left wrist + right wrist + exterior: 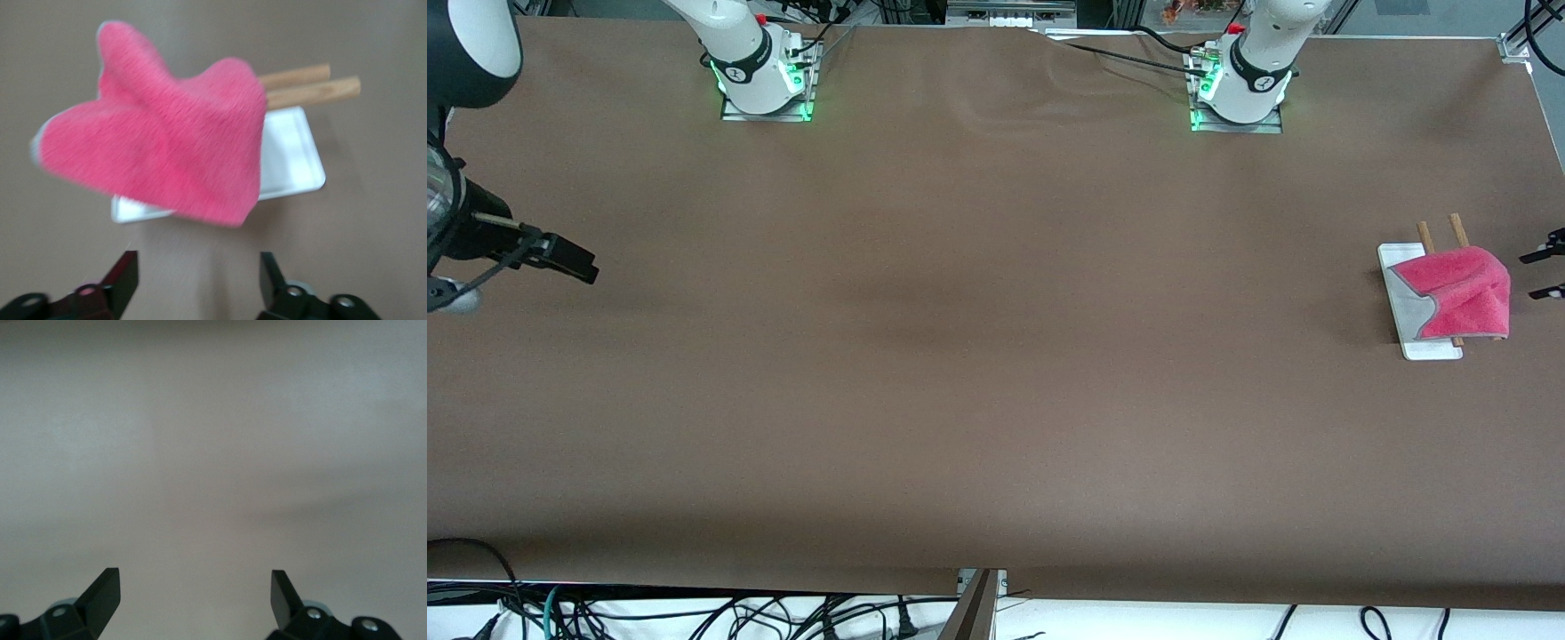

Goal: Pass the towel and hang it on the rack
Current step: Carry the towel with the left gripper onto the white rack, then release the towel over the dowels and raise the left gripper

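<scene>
The pink-red towel hangs draped over the rack's two wooden rods and covers most of the white base, at the left arm's end of the table. In the left wrist view the towel lies over the rods and the base. My left gripper is open and empty beside the rack, apart from the towel; its fingers frame bare table in the left wrist view. My right gripper is open and empty over the right arm's end of the table, and shows over bare table in the right wrist view.
The brown table cover spans the whole table. The two arm bases stand along its edge farthest from the front camera. Cables hang below the table edge nearest the camera.
</scene>
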`<state>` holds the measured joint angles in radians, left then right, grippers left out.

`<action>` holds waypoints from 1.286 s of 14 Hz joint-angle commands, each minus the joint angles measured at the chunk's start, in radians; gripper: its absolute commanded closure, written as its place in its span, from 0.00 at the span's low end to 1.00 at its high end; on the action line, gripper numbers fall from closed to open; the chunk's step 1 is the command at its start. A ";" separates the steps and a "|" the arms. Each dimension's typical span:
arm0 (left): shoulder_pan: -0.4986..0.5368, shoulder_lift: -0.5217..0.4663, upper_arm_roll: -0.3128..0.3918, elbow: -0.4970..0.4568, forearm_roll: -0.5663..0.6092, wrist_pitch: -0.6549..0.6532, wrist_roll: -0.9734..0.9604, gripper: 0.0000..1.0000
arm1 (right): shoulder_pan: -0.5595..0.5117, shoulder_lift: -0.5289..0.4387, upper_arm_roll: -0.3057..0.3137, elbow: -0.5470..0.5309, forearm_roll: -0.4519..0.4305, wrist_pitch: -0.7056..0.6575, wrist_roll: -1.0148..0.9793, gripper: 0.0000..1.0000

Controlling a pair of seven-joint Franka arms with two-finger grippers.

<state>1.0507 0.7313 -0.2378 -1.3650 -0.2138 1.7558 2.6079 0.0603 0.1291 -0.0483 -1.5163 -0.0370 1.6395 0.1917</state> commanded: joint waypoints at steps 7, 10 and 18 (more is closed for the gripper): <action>0.035 0.056 -0.012 0.247 0.005 -0.016 -0.003 0.00 | -0.077 -0.080 0.065 -0.042 -0.004 0.003 -0.043 0.00; 0.028 0.045 -0.040 0.309 0.004 -0.013 -0.213 0.00 | -0.077 -0.083 0.085 -0.033 -0.047 -0.009 -0.119 0.00; -0.233 -0.065 -0.026 0.386 0.150 -0.033 -0.714 0.00 | -0.073 -0.063 0.077 -0.007 -0.037 -0.021 -0.252 0.00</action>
<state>0.8727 0.7268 -0.2775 -0.9796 -0.1444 1.7585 2.0597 -0.0027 0.0764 0.0172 -1.5254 -0.0702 1.6322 -0.0421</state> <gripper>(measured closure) 0.000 0.000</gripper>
